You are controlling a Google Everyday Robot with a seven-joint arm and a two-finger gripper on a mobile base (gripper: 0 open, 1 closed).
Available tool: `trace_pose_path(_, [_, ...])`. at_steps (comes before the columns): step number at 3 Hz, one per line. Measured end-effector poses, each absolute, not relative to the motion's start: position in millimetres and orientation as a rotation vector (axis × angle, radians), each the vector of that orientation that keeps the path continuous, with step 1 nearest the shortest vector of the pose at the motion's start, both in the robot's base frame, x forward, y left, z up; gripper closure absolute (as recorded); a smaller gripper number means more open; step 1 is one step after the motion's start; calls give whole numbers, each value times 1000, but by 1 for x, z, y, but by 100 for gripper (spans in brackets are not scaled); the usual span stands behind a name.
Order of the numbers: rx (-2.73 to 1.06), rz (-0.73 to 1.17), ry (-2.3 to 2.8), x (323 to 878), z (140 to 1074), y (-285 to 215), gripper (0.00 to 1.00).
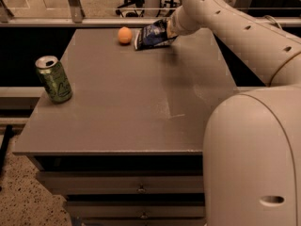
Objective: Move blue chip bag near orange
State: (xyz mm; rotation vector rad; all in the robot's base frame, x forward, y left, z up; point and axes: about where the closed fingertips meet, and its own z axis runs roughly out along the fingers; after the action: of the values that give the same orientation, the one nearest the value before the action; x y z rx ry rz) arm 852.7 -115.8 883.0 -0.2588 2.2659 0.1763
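Observation:
The blue chip bag point(151, 36) is dark navy with white lettering and sits at the far edge of the table, tilted, just right of the orange point(124, 35). A small gap separates bag and orange. The gripper point(168, 30) is at the bag's right end, at the tip of the white arm point(221, 22) that reaches across from the right. The arm's wrist hides the gripper where it meets the bag.
A green drink can point(54, 79) stands upright near the table's left edge. The grey table point(136, 102) has drawers below its front. The robot's white body point(254, 159) fills the lower right. A rail and chair legs lie beyond the far edge.

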Motion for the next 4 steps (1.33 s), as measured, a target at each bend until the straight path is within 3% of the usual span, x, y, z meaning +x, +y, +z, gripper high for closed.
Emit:
trace_pose_path(1, [-261,164,2255,849,889,-127,7])
trace_pose_path(2, [-306,169,2238,845,897,-136,0])
trace_pose_path(4, [-494,130,2115,793,933,-206,0])
